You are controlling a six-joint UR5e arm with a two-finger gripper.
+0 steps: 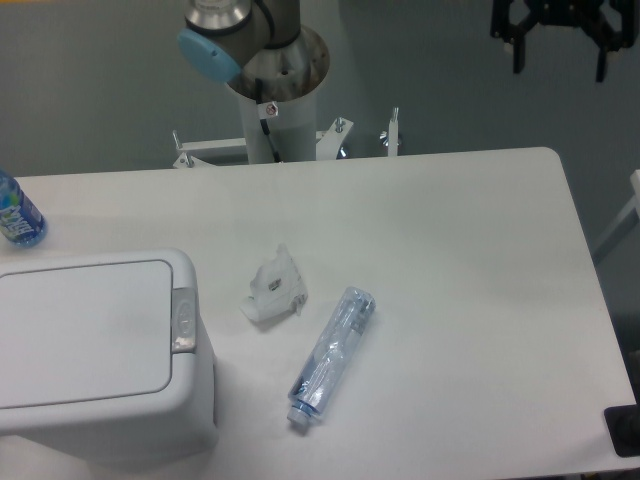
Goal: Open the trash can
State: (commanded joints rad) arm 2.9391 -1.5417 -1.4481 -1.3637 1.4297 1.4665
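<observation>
The trash can point(95, 400) is a large white boxy bin at the table's front left. Its flat lid point(85, 330) lies shut, and the small grey push-latch point(184, 320) sits at the lid's right edge. My gripper point(560, 62) is black and hangs high at the top right, beyond the table's far right corner and far from the bin. Its two fingers point(518, 55) stand wide apart with nothing between them.
A clear plastic bottle point(330, 357) lies on its side right of the bin. A crumpled clear wrapper point(273, 288) lies beside it. A blue-labelled bottle point(15, 212) stands at the left edge. The arm's base point(272, 70) is at the back.
</observation>
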